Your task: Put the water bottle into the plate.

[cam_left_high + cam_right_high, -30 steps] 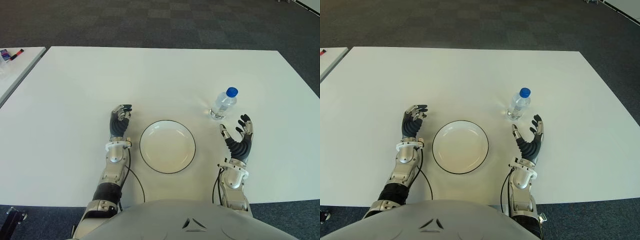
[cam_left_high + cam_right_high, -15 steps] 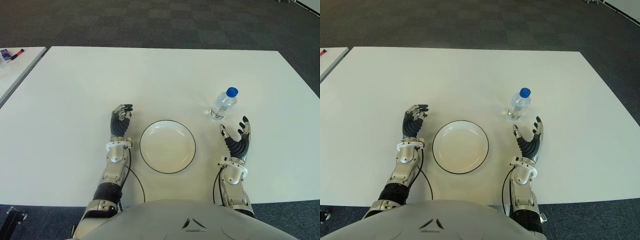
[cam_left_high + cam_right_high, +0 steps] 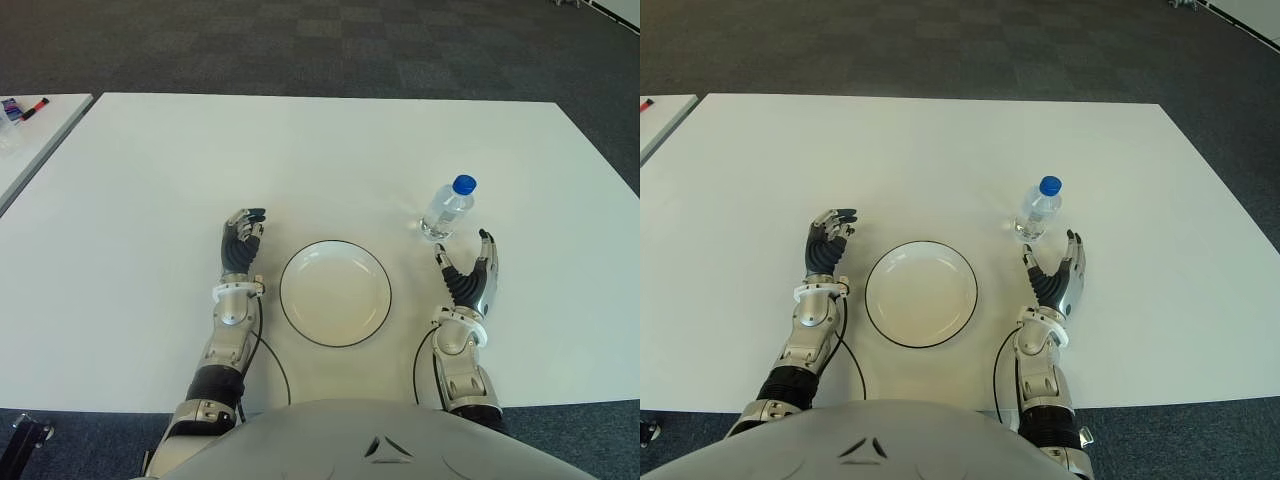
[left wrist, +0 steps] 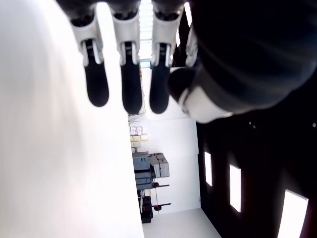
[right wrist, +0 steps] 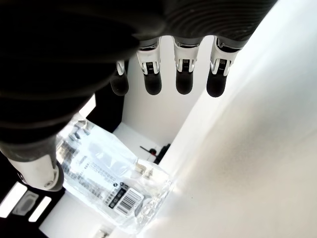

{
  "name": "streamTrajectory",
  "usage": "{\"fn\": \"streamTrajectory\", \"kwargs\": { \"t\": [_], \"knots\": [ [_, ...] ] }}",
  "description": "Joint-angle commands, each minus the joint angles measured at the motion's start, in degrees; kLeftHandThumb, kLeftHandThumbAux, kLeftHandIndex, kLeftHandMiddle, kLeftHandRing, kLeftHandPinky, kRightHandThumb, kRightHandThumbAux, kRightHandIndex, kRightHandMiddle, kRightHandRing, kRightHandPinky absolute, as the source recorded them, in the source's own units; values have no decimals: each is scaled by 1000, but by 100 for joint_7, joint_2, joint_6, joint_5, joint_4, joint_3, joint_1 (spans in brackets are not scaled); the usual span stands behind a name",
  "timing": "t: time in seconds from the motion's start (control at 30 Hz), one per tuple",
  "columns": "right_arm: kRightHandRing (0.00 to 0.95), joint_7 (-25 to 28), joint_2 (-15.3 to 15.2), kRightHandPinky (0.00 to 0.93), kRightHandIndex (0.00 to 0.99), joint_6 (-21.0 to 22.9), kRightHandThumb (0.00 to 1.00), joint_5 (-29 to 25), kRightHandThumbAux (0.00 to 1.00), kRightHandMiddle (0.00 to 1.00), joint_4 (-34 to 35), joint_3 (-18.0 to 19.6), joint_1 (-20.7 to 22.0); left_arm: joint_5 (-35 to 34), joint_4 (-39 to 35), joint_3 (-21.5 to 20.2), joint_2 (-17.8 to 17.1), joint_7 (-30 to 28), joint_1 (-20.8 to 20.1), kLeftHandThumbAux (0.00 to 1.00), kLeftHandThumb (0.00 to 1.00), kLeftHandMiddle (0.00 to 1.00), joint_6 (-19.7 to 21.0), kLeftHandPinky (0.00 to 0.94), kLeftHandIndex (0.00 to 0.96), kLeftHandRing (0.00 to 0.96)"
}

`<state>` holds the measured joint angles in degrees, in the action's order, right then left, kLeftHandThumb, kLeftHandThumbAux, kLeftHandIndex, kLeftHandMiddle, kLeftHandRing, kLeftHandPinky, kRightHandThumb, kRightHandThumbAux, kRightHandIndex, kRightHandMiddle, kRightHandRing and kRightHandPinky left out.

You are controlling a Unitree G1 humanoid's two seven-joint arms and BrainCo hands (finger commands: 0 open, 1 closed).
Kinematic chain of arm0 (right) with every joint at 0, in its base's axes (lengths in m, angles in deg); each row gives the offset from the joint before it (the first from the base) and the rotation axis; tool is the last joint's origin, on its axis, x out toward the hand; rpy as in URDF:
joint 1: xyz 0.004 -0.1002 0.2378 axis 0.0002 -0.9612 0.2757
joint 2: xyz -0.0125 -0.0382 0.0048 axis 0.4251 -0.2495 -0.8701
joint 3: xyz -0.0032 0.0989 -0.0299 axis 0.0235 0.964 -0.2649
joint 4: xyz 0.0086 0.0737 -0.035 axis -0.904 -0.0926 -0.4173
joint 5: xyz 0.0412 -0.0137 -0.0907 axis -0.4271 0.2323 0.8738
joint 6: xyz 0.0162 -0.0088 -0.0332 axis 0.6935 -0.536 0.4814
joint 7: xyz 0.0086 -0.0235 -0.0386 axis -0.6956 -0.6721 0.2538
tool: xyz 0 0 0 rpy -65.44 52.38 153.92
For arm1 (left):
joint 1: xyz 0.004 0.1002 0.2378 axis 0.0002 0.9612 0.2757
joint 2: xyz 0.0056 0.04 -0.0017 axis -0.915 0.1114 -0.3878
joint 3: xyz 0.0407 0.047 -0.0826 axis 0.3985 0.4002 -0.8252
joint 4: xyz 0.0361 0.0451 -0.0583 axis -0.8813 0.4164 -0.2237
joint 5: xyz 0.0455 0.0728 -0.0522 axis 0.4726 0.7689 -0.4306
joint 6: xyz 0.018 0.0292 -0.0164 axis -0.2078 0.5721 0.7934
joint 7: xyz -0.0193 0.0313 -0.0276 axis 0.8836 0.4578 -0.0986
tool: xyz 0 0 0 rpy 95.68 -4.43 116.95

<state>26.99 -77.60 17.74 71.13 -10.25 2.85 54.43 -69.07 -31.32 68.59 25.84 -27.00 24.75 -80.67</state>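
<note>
Clearly our right hand (image 3: 468, 280), fingers spread and empty, is the nearer one: the water bottle (image 3: 446, 208) stands upright on the table (image 3: 300, 160) just ahead of it, right of the plate (image 3: 335, 293), untouched.

water bottle (image 5: 106, 184) cap hidden by thumb only in the right wrist view, side-table items (image 3: 22, 108) too small
</note>
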Motion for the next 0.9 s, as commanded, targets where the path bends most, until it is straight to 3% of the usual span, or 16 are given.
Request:
{"fn": "streamTrajectory", "kwargs": {
  "t": [0.03,0.37,0.9],
  "knots": [
    [69,-19,-1,124,2,371,341,154,514,46,-18,-114,-37,23,-10,-2,-11,-35,7,708,716,333,82,378,413,340],
    [81,-74,-72,134,9,588,317,215,514,59,20,-235,-18,22,34,1,6,-20,-9,708,716,340,55,390,413,350],
    [87,-123,-174,134,17,501,321,140,513,69,-80,-355,23,6,7,6,20,-34,-7,708,716,343,93,385,414,354]
  ]
}}
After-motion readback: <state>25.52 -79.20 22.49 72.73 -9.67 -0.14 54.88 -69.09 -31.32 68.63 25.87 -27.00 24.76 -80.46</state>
